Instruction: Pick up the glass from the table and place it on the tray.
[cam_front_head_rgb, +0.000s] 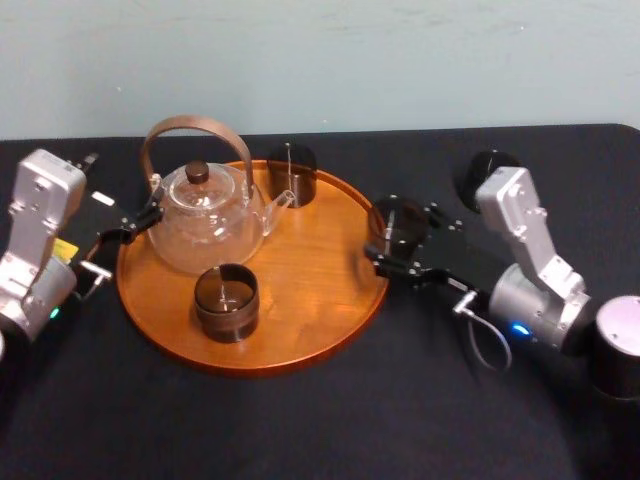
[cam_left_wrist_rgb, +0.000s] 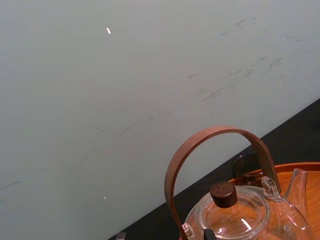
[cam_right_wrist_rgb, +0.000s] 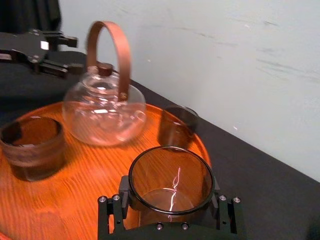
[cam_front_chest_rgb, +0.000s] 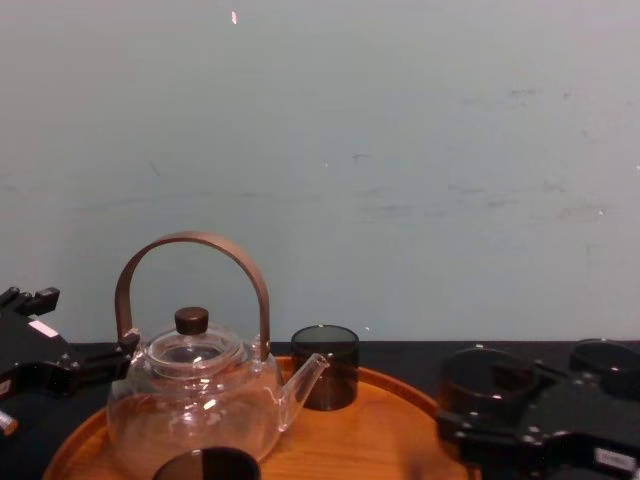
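Right gripper: we see the right gripper at the right edge of the tray, reaching in from the robot's right side.
Right fingers: they are clamped on either side of the glass, one finger against each side of its wall.
Glass: smoky brown, upright, mouth up and with nothing inside. From the head view it sits just outside the tray's right rim, while the right wrist view shows the rim directly behind it. We cannot tell whether its base touches the table.
Left gripper: the left gripper hangs at the tray's left rim, just beside the teapot.
Left fingers: they stand apart and hold nothing. One fingertip is close to the teapot's side, but we cannot tell whether it touches.
Tray: round, orange-brown wood, lying flat on the black table.
Teapot: clear glass with a dark knob on its lid and an arched brown handle. It stands on the left rear part of the tray, spout pointing to the right.
Front cup: dark, upright, on the tray in front of the teapot.
Rear cup: dark, upright, on the tray's far side near the spout.
Spare cup: dark, on the table behind the right arm, well apart from the tray.
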